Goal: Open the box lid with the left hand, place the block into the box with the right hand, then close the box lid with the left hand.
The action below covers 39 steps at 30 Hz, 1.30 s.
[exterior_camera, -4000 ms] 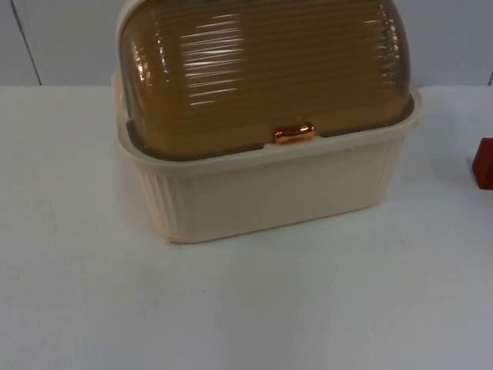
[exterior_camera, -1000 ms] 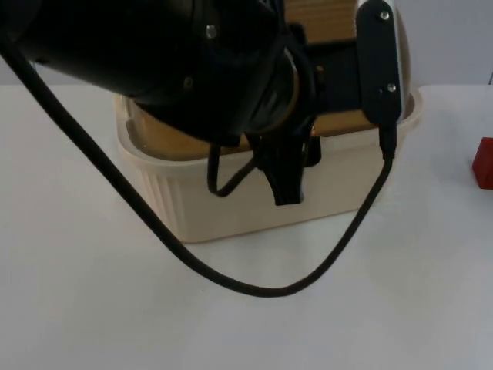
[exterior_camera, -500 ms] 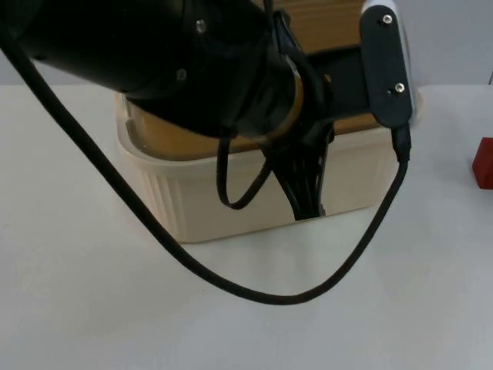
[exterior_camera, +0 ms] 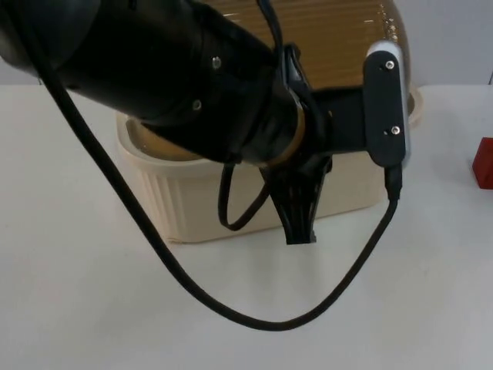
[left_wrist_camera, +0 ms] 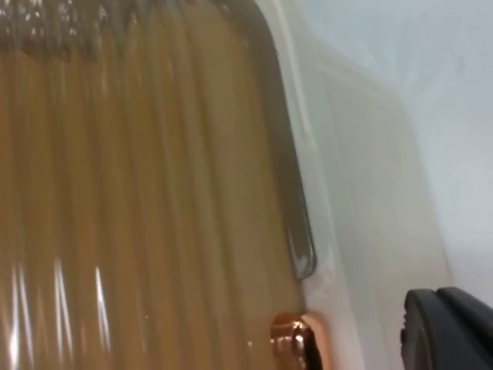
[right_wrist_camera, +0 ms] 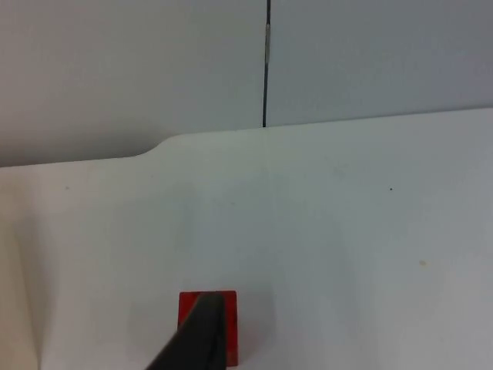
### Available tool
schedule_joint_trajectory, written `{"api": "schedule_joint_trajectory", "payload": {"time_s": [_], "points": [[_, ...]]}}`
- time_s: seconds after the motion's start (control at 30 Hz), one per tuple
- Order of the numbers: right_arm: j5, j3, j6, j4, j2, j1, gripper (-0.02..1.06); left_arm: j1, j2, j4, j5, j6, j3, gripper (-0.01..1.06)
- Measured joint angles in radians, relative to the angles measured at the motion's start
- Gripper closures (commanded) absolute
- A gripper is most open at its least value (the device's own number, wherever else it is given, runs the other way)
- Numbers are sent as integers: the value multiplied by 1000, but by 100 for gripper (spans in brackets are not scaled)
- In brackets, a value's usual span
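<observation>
- Top view: the left arm (exterior_camera: 177,77) crosses from the upper left, over the cream box (exterior_camera: 192,200) that stands at the back middle of the white table (exterior_camera: 92,308).
- Top view: the left gripper (exterior_camera: 299,223) points down in front of the box's front wall, its tip near the foot of that wall. Whether the fingers are spread or pressed together cannot be told; they read as one dark shape.
- Top view: the ribbed amber lid (exterior_camera: 331,31) sits down on the box, closed. The arm hides most of it, and the handle cannot be seen here.
- Top view: the red block (exterior_camera: 484,163) lies on the table well to the right of the box, cut off by the picture's edge and well apart from the left gripper.
- Left wrist view: the lid's ribs run close before the camera, with the cream rim of the box beside them. The copper handle (left_wrist_camera: 296,343) sits at the lid's edge, cut off by the frame.
- Left wrist view: one black fingertip (left_wrist_camera: 451,331) stands just beside the box rim, apart from the handle. Nothing is pinched.
- Right wrist view: the block lies on the table before the grey wall (right_wrist_camera: 154,69), partly covered by a black fingertip (right_wrist_camera: 196,339) of the right gripper, which waits there. The finger spread cannot be told.
- No readable writing or labels in any view.
</observation>
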Motion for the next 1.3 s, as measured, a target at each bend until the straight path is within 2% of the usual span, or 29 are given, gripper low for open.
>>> {"api": "schedule_joint_trajectory", "payload": {"time_s": [0.37,1.0,1.3], "points": [[0,0,0,0,0,0,0,45,-2,41,1,4,0,105],[0,0,0,0,0,0,0,43,-3,79,29,6,0,105],[0,0,0,0,0,0,0,43,-16,46,37,6,0,105]]}}
